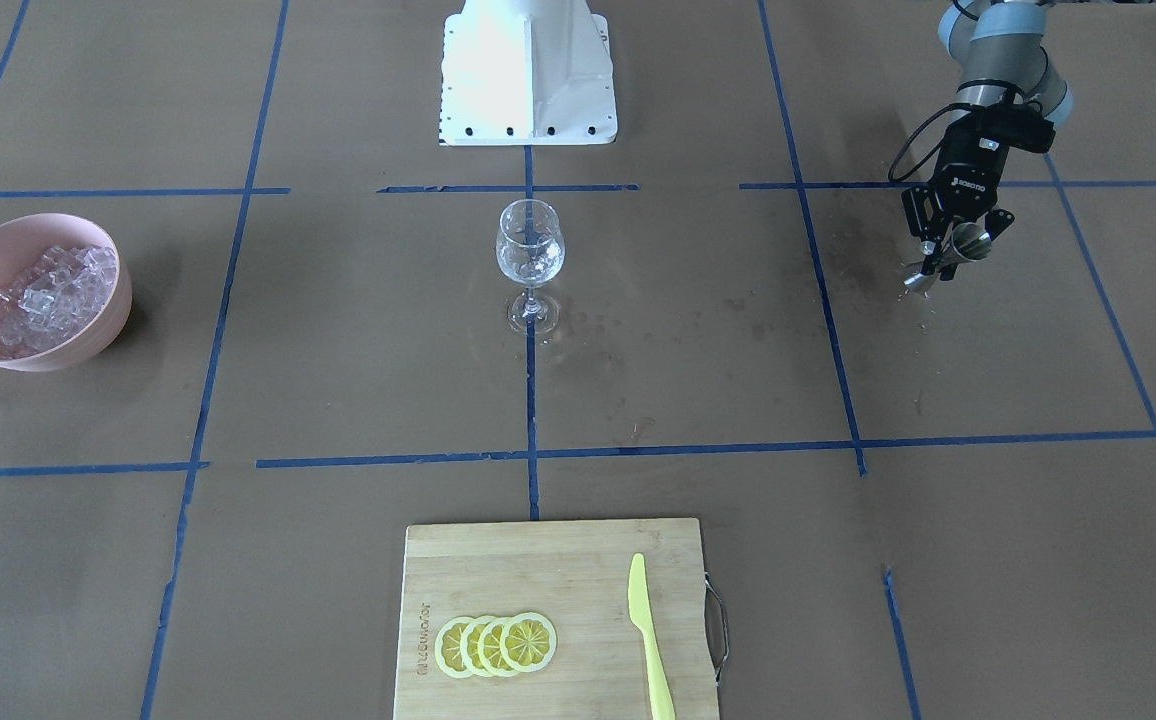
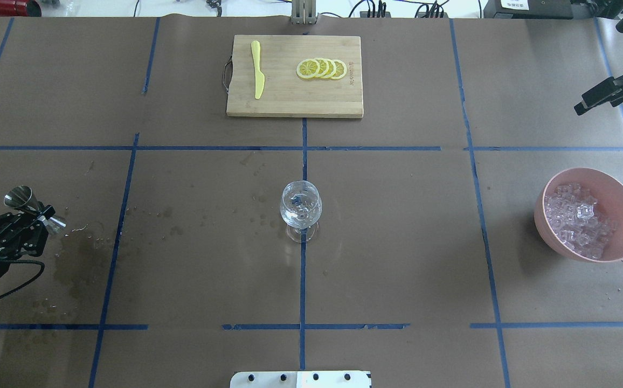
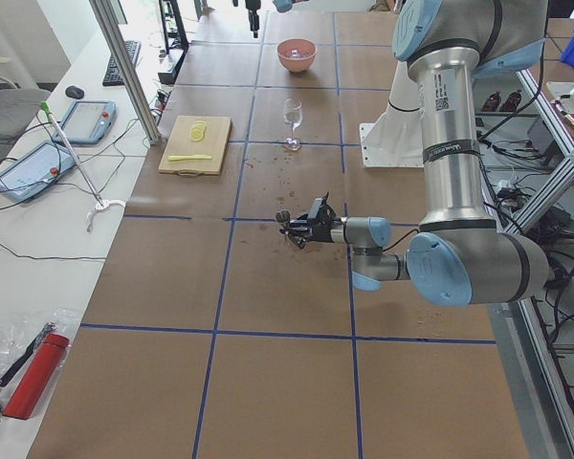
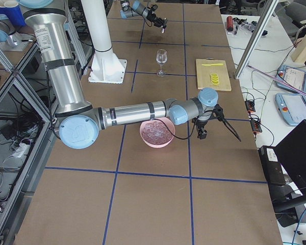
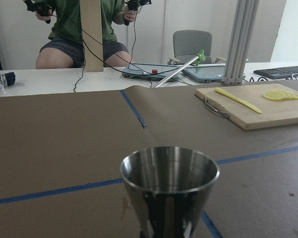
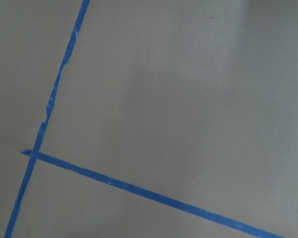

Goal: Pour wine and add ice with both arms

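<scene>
Right end effector (image 2: pixel 583 105) partly off-frame, jaw state unclear; jigger (image 5: pixel 169 188) base cropped.

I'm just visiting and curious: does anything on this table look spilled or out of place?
Yes. Dark wet stains blotch the brown paper near the left tool, which grips a steel jigger, and droplets trail toward the wine glass. It looks like spilled liquid.

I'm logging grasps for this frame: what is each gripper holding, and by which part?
The left gripper holds a steel jigger by its narrow waist, between the two cones. The right gripper appears to hold nothing.
</scene>
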Available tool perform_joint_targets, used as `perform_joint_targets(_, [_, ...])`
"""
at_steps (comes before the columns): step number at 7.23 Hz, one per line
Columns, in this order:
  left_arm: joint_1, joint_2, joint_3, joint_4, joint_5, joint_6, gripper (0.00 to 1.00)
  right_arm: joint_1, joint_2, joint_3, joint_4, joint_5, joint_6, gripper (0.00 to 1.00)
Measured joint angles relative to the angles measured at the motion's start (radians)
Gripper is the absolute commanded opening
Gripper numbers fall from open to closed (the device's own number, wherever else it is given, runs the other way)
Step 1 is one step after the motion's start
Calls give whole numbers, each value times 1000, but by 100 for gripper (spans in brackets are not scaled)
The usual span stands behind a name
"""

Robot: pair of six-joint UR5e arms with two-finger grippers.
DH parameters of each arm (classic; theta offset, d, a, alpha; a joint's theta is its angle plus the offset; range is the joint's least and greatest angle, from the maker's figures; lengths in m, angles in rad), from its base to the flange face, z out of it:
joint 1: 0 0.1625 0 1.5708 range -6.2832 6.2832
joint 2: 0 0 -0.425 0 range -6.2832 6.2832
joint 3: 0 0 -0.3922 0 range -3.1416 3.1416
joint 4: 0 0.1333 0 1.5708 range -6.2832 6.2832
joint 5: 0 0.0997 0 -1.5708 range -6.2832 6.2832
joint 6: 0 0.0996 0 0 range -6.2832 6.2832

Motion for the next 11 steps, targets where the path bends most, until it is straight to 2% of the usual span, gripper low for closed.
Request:
perform_joint_targets(1, [7,-6,16,2,4,-10,0,-2,0,-2,0,0,0,100])
perform_joint_targets(3, [24,-12,29,5,6,-15,12,-6,0,-3,0,0,0,100])
perform_joint_targets(7, [51,-13,41,8,7,-16,25,-14,0,-4,0,0,0,100])
perform_joint_targets(9, [62,-13,46,8,6,-16,37,-16,0,-4,0,-1,1,100])
perform_joint_targets(10, [64,-13,49,8,6,-16,50,-17,0,-3,0,0,1,100])
perform_joint_targets(11, [65,-13,53,7,6,-17,58,-17,0,-1,0,0,2,100])
